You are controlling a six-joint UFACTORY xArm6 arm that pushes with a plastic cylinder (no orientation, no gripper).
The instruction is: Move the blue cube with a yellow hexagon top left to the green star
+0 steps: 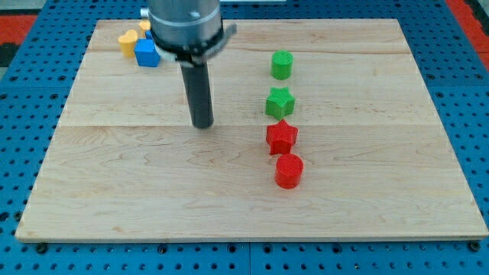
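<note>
The blue cube (147,53) sits near the board's top left corner. A yellow block (127,41) touches it on its left, and another yellow block (144,27) shows just above it, partly hidden by the arm. The green star (280,101) lies right of centre. My tip (202,124) rests on the board below and to the right of the blue cube, and left of the green star, touching no block.
A green cylinder-like block (282,65) lies above the green star. A red star (281,137) sits just below the green star, and a red cylinder (289,170) below that. The wooden board (114,191) is edged by blue pegboard.
</note>
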